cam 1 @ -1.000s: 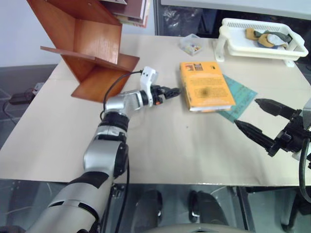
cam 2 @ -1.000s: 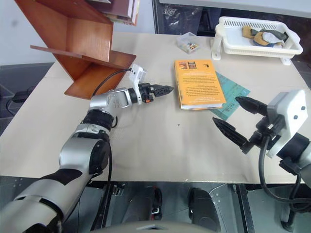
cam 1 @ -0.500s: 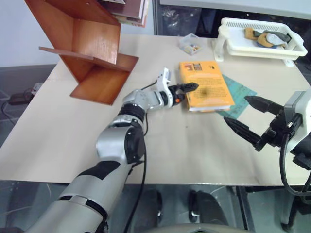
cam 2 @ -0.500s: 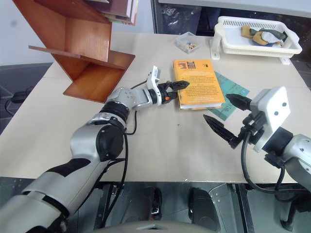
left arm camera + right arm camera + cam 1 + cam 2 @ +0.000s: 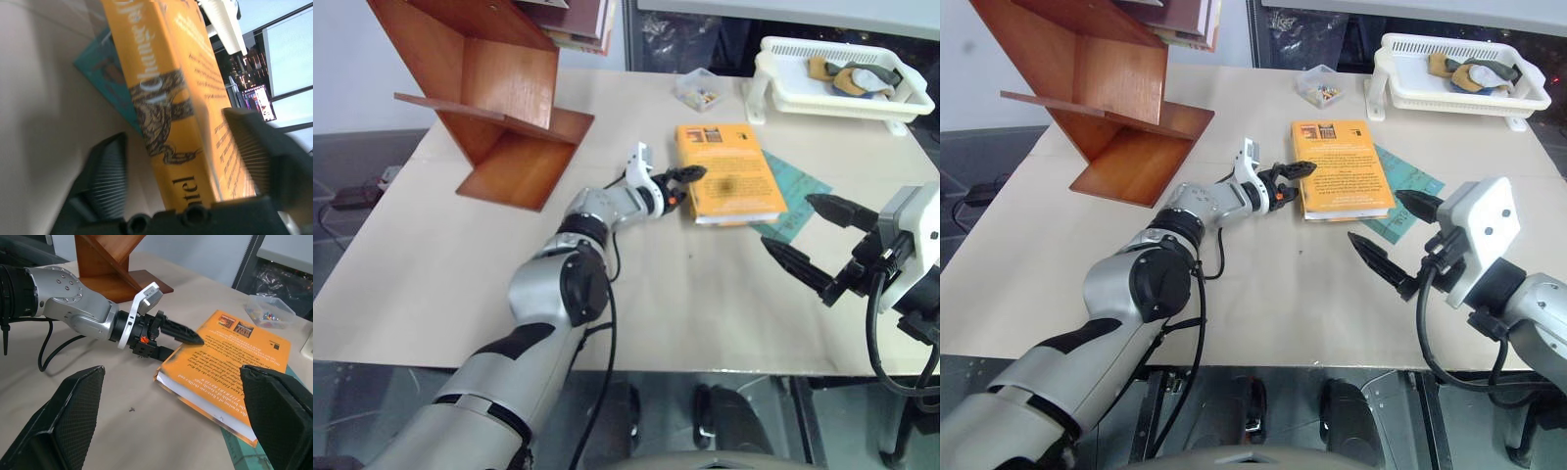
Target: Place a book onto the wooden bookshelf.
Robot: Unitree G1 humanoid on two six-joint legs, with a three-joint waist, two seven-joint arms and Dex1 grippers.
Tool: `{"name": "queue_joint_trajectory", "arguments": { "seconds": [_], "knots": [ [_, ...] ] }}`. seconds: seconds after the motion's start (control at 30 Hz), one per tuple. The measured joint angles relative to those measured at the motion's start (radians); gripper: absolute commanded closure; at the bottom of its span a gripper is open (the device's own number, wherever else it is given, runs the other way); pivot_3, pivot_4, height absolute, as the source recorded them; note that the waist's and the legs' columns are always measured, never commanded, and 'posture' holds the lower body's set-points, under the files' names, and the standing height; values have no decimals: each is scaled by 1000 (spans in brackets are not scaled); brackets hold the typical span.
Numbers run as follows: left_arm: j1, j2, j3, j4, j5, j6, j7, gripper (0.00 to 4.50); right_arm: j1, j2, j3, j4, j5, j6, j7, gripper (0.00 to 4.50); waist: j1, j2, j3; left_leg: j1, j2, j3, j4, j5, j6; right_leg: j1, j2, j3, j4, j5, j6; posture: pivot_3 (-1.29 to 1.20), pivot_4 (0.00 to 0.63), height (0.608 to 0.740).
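The book (image 5: 728, 172) is lying flat on the table (image 5: 636, 284), its spine corner sitting between the fingers of the left gripper (image 5: 683, 184), with the wooden bookshelf (image 5: 489, 98) standing well behind that gripper's wrist. The left fingers are standing apart on either side of the spine edge, one finger (image 5: 259, 156) lying over the back cover and the other (image 5: 105, 176) sitting low beside the spine toward the tabletop, neither visibly pressing yet, so it is bracketing the book rather than pinching it. The right gripper (image 5: 1398, 235) is hovering with its fingers spread wide, the book's far long edge lying just beyond its fingertips and a thin teal book (image 5: 798, 201) peeking out from beneath the orange one. Judging by its thickness, the book is looking fairly heavy for a two-finger pinch, with a stiff bound spine but a glossy cover that is probably slippery and pages that will likely sag and fan open if it is lifted by one corner. The firmest hold is probably across the spine, a little further toward its middle than where the fingers are now sitting, so the weight is hanging evenly and the cover is staying closed; a grip on the page side is likely to be slipping.
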Motion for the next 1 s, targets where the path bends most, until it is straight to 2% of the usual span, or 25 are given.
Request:
{"name": "queue_joint_trajectory", "arguments": {
  "seconds": [0.03,0.07,0.1,0.3,0.53,0.73,1.0],
  "knots": [
    [0,0,2,0,-1,2,-2,2191,3,0,-1,-2,0,0,-1,0,0,0,0,0,0,0,0,0,0,0,0,0,0,0,0,0,150,740],
    [0,1,8,0,-4,7,-3,2789,6,0,-2,-4,0,1,-2,0,0,0,0,0,0,0,0,0,0,0,0,0,0,0,0,0,150,740],
    [0,1,14,0,-8,11,-4,2885,8,1,-3,-6,0,1,-3,0,-1,0,0,0,0,0,0,0,0,0,0,0,0,0,0,0,150,740],
    [0,22,41,-5,-38,97,26,2885,45,7,-21,-23,-5,2,-8,0,-1,0,0,1,0,0,0,0,0,0,0,0,1,0,0,0,150,740],
    [4,-51,96,-80,-100,127,167,2885,44,10,-20,-22,-23,2,-3,0,2,0,0,0,0,-1,0,0,0,0,0,0,1,0,0,0,150,740],
    [61,-224,145,-285,-197,104,425,2885,6,9,-4,-10,-39,3,12,0,1,0,0,1,-1,-1,0,0,0,1,-1,0,1,0,0,0,150,740],
    [180,-234,136,-670,-319,240,707,2885,3,9,-1,-4,-39,22,17,0,-1,0,0,3,0,0,1,0,0,1,0,3,4,0,0,0,150,740]
  ]
}}
